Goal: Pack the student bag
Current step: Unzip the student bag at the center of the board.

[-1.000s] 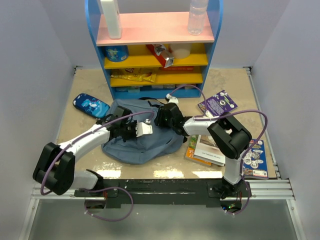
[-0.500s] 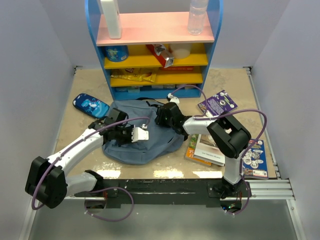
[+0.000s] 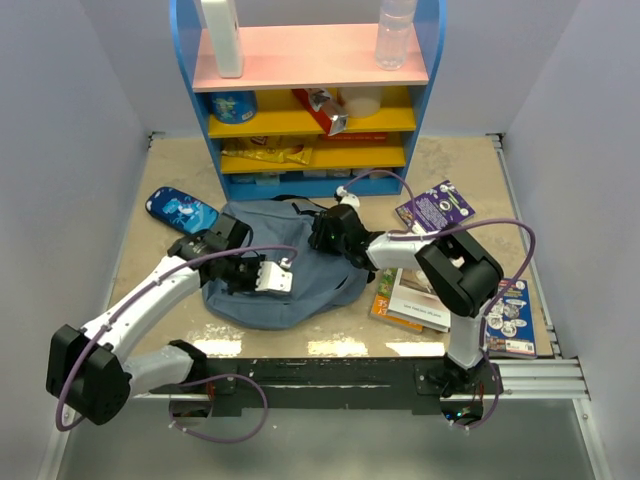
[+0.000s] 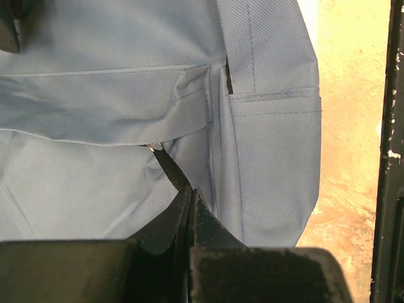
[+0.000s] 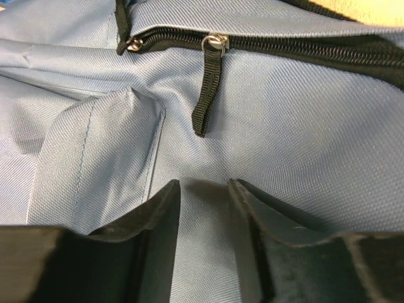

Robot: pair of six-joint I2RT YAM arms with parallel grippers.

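From above, the student bag (image 3: 300, 285) lies flat mid-tabletop, at 6 o'clock from the shelf unit (image 3: 310, 150), with the small blue pouch (image 3: 181, 212) at its 10 o'clock. The left pincer (image 3: 268, 274) sits on the bag's 9 o'clock half and the right pincer (image 3: 322, 232) at its 1 o'clock edge. The left wrist view shows the left pincer (image 4: 191, 208) clamped together on a black pull tab (image 4: 169, 169). In the right wrist view the right pincer (image 5: 203, 189) stands apart over bare fabric, with the zipper pull (image 5: 208, 95) at 12 o'clock, ungripped, on the closed zipper (image 5: 303, 50). To open the bag cleanly, the left should probably keep the fabric taut while the right advances and closes on that pull. Since a second ago the left pincer has drawn toward 7 o'clock, rounding the bag's outline; the right has barely shifted.
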